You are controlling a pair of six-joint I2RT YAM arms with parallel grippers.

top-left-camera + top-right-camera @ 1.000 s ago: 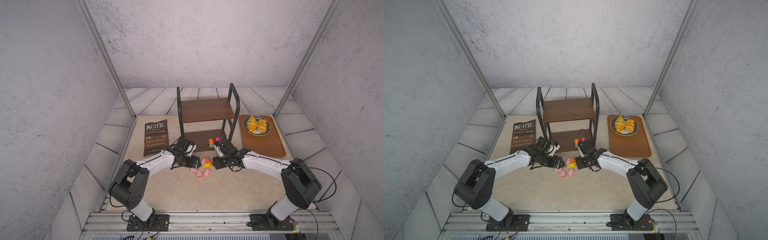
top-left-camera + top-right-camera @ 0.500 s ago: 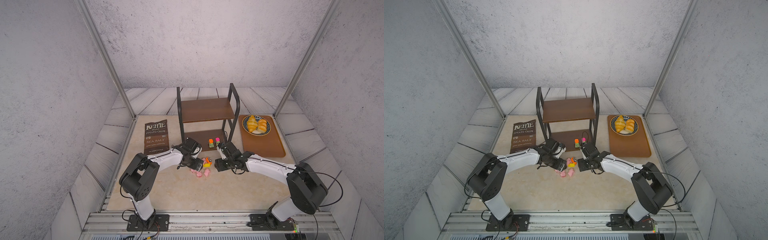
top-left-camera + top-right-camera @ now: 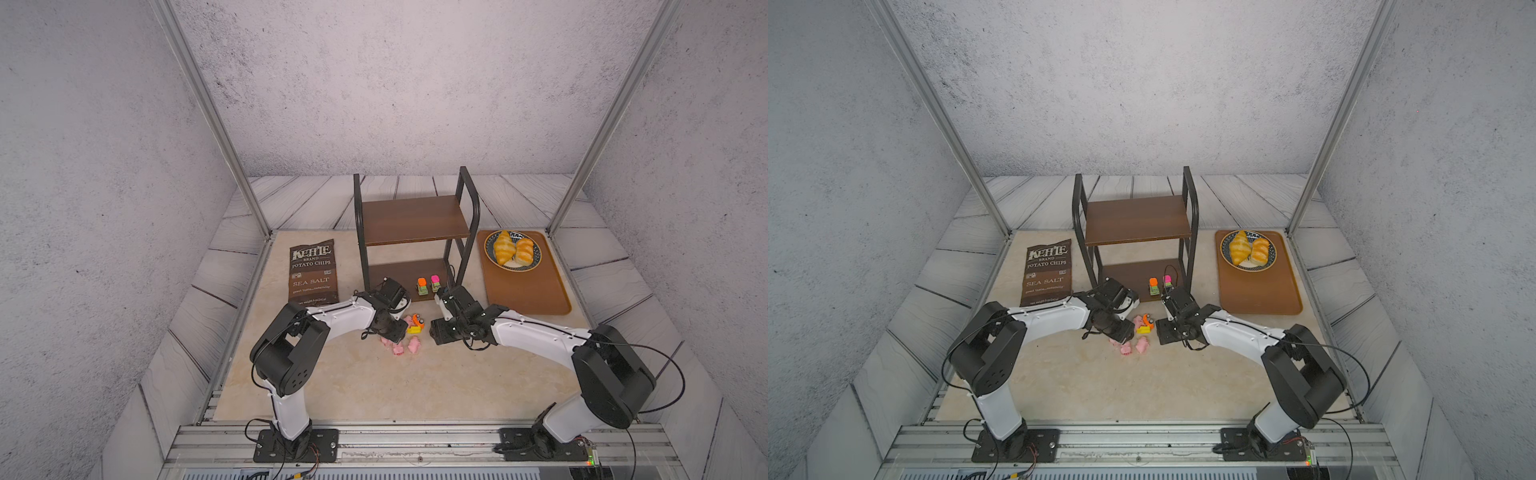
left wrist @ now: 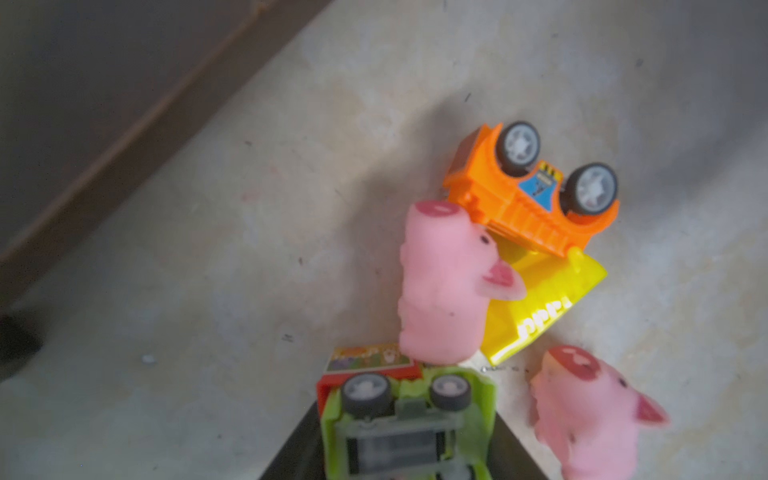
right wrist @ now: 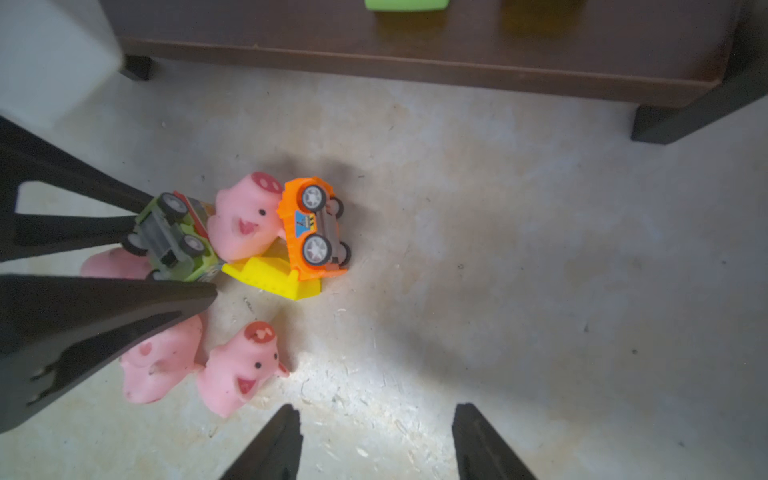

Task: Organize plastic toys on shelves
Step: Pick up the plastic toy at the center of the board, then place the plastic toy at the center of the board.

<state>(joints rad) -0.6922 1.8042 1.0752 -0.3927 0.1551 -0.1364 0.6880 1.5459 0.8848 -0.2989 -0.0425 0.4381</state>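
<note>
The shelves (image 3: 411, 220) stand at the back centre; two trucks, orange-topped (image 3: 422, 286) and pink-topped (image 3: 435, 282), sit on the lower board. In front lies a pile of plastic toys: several pink pigs (image 5: 241, 370) (image 4: 440, 286), an orange truck (image 5: 316, 226) on its side with a yellow tipper (image 5: 274, 278), and an upturned green truck (image 4: 407, 415). My left gripper (image 4: 405, 440) is down in the pile, shut on the green truck (image 5: 170, 237). To the right of the pile, my right gripper (image 5: 378, 415) hangs open over bare table, holding nothing.
A Kettle chips bag (image 3: 312, 270) lies left of the shelves. A brown tray (image 3: 528, 291) on the right carries a plate of croissants (image 3: 514, 249). The shelves' black legs (image 5: 681, 120) stand just behind the pile.
My left gripper has moved right into the pile and its jaws have closed around the green truck. The right gripper has barely shifted and stays open.
</note>
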